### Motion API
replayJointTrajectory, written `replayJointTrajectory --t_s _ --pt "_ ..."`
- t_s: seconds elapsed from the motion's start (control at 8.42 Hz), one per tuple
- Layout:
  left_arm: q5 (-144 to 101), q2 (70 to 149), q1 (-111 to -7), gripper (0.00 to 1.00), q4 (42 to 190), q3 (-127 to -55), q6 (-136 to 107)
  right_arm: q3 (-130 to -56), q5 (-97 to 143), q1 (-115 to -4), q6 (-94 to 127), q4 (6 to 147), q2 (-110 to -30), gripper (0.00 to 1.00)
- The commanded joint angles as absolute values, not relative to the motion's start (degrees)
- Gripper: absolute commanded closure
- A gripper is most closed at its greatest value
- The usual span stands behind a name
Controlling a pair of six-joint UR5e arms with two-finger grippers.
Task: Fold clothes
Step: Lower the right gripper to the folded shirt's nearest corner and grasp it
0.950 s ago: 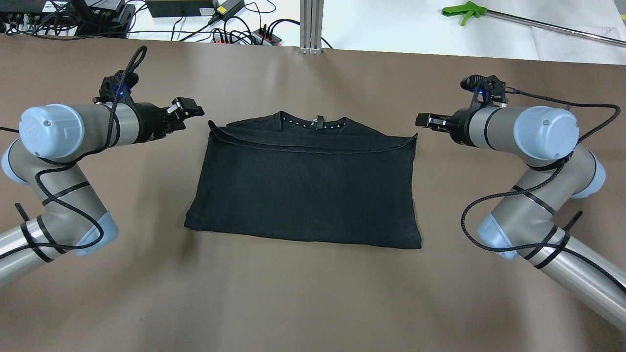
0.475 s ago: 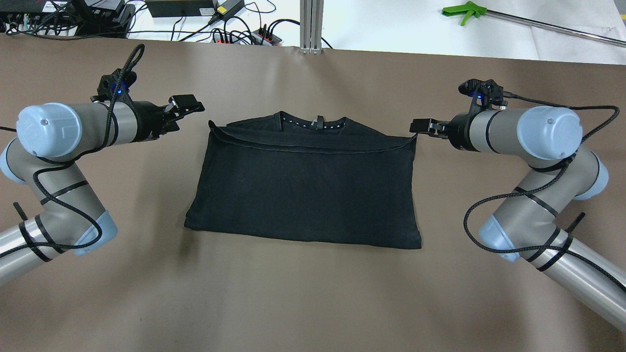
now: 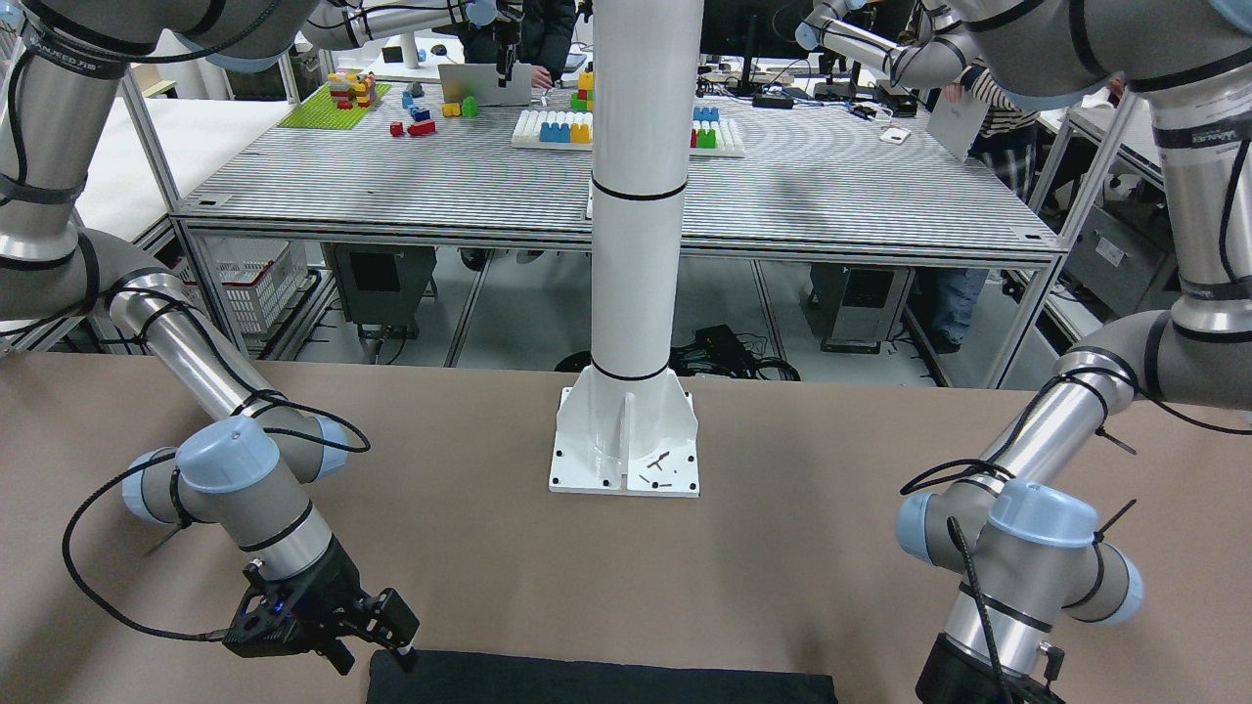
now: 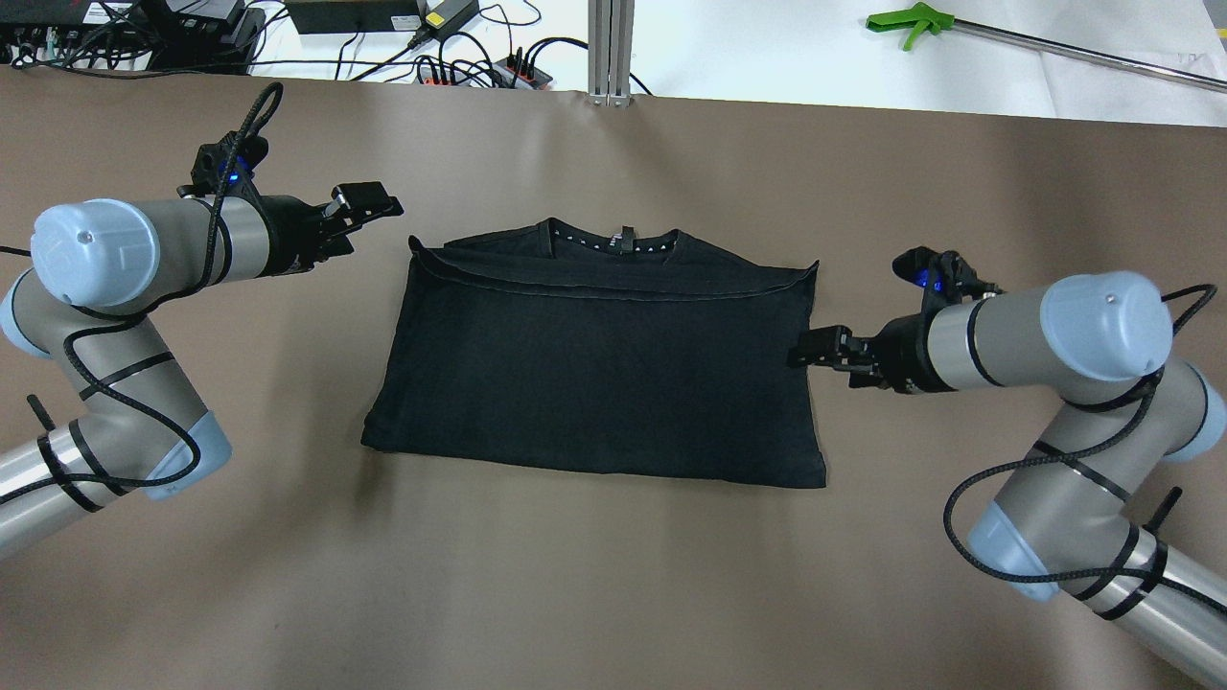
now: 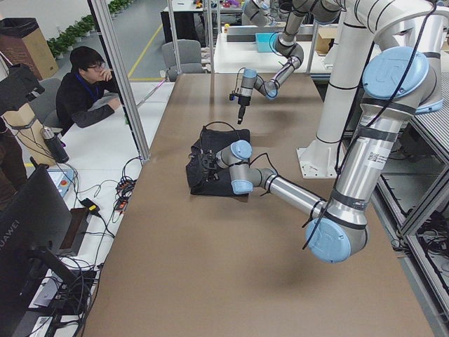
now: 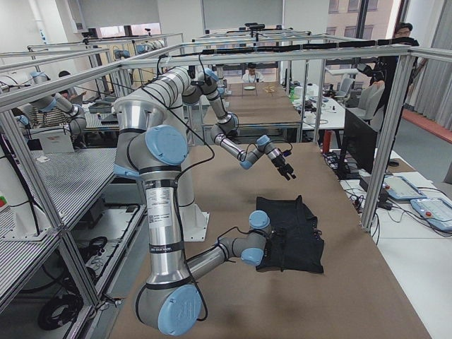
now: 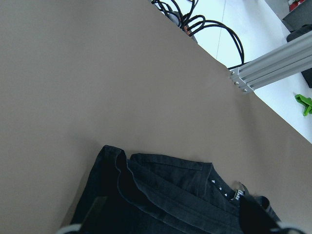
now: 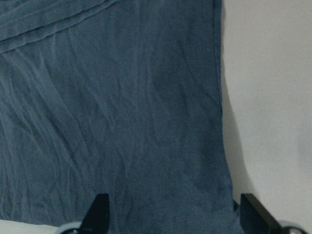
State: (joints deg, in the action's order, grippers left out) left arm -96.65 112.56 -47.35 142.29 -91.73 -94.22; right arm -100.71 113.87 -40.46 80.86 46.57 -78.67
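The clothes (image 4: 594, 364) are one black garment lying folded flat in the middle of the brown table, collar at the far edge. My left gripper (image 4: 369, 203) hovers open just off the garment's far left corner, holding nothing; its wrist view shows that corner of the garment (image 7: 161, 195) below the spread fingertips. My right gripper (image 4: 803, 351) is open at the middle of the garment's right edge. In its wrist view the right edge of the garment (image 8: 122, 107) runs between the two fingers (image 8: 100, 212). The front view shows the right gripper (image 3: 399, 645) beside the cloth (image 3: 587, 687).
A white pillar on a base plate (image 3: 626, 445) stands at the robot's side of the table. Beyond the far edge are cables and power strips (image 4: 460, 67), an aluminium post (image 4: 611, 48) and a green-handled tool (image 4: 911, 24). A person (image 5: 88, 88) sits off the table's side.
My right gripper has moved from the garment's far right corner toward the robot, to the middle of the right edge. The left gripper has hardly moved. The garment lies as before.
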Motion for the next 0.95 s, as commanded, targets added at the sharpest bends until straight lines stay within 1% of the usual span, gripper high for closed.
replayJointTrajectory --t_s 0.0,0.24,0.59,0.71,0.83 --pt "-96.6 112.2 -47.3 0.06 142.4 -91.7 -94.3 -98.8 112.3 -38.7 81.3 44.1 -80.4 0.06" --pt "-96.5 112.1 -47.1 0.06 142.4 -91.5 -94.3 -96.7 112.3 -37.9 81.1 43.9 -80.2 0.06" --pt "-96.5 111.8 -47.1 0.06 142.4 -91.3 -94.0 -96.2 110.1 -34.7 81.3 43.9 -79.9 0.06" --pt "-96.5 111.8 -47.1 0.06 142.4 -91.2 -94.0 -95.9 109.3 -33.8 81.3 43.9 -79.8 0.10" --pt "-96.5 111.8 -47.1 0.06 142.4 -91.2 -94.0 -95.9 109.2 -33.8 81.4 43.9 -79.7 0.39"
